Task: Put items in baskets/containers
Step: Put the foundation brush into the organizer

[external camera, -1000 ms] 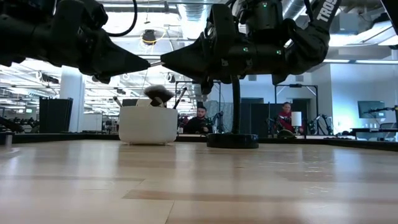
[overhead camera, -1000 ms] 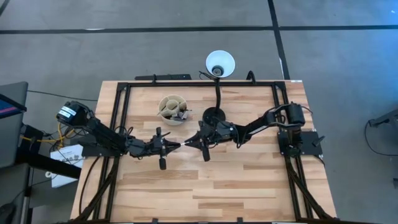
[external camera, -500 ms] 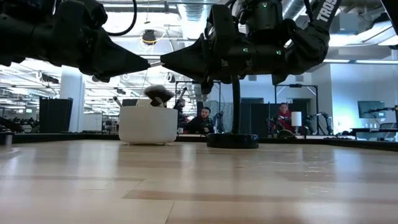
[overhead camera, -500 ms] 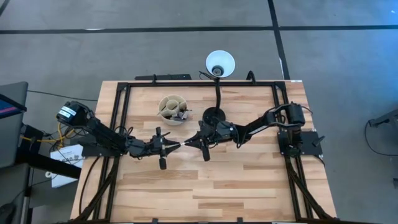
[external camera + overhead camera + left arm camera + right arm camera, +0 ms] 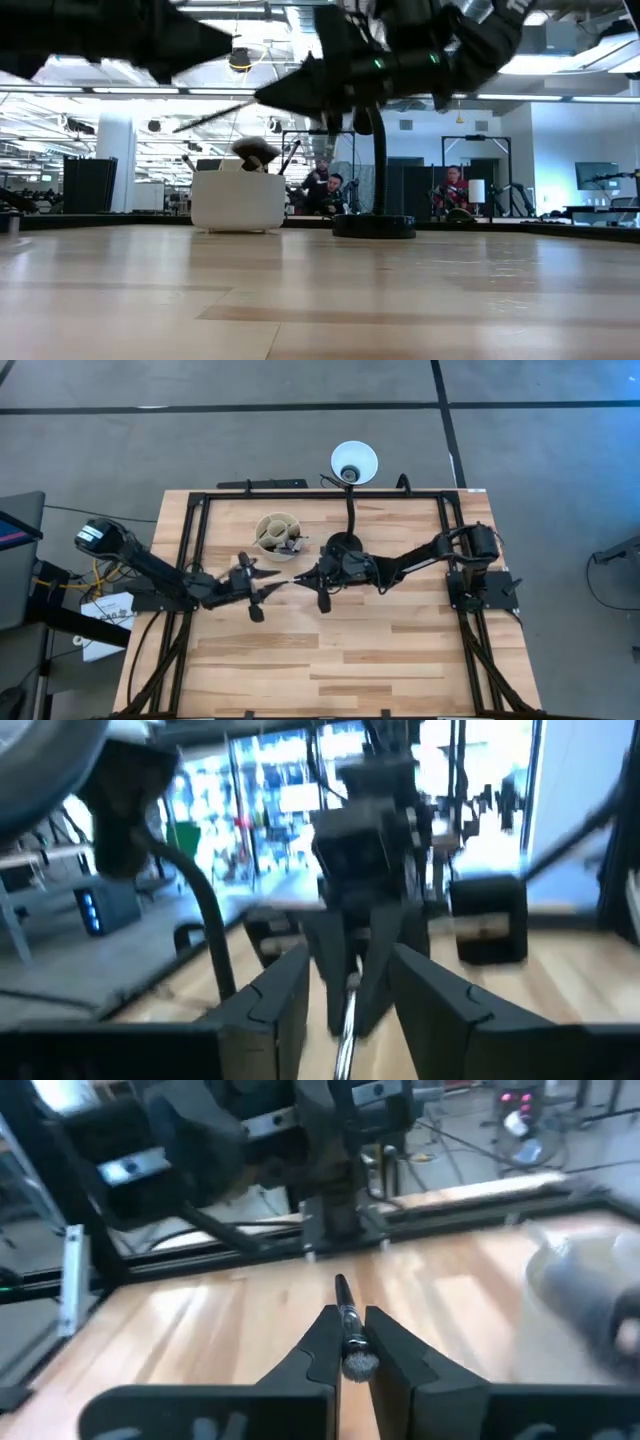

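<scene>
Brush (image 5: 347, 1320) is being pinched by the right gripper (image 5: 297, 579) in mid-air; the left gripper (image 5: 272, 584), jaws parted, is hanging close by. It should be tilted upright over the cream cup (image 5: 277, 533); an empty compartment should be chosen.

Your thin black-handled brush (image 5: 347, 1325) hangs level above the table beside the cream cup (image 5: 277, 534), which holds other brushes (image 5: 292, 544).

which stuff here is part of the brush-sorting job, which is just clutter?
Job:
- cream cup, brushes already in it
- makeup brush, gripped in the right gripper above mid-table
- left gripper, open, just beside the brush's free end

Not job:
- black desk lamp by the cup
- people in the room behind
</scene>
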Tool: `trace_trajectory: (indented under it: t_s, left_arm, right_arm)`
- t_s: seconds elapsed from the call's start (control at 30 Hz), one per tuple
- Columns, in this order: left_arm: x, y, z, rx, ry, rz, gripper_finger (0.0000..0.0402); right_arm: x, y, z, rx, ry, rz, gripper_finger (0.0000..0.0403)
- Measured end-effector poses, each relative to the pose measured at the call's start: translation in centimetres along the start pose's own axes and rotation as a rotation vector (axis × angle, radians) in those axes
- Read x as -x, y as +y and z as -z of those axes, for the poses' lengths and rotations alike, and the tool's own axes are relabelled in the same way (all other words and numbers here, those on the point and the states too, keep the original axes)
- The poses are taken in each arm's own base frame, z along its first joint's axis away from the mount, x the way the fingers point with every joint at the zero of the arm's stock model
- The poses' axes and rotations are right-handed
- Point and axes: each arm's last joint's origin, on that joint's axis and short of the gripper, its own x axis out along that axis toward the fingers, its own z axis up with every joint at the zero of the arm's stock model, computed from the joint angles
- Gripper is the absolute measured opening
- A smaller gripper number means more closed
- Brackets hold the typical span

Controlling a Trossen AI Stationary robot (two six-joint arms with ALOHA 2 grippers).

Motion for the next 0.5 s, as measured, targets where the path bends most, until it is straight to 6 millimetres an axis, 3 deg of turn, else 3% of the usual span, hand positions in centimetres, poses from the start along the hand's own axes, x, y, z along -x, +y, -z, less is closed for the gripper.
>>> trace_trajectory:
  t_s: [0.27,0.5]
  left_arm:
    - [1.6,1.9,-4.0,0.1,-0.18,-0.026,0.0131]
    - [2.3,2.6,-5.1,0.14,-0.238,-0.015,0.0121]
  right_arm:
    - [-2.1,0.1,-7.3,0.177,0.193,0.253,0.0029]
    - [-3.9,-1.8,-13.2,0.244,0.298,0.346,0.0017]
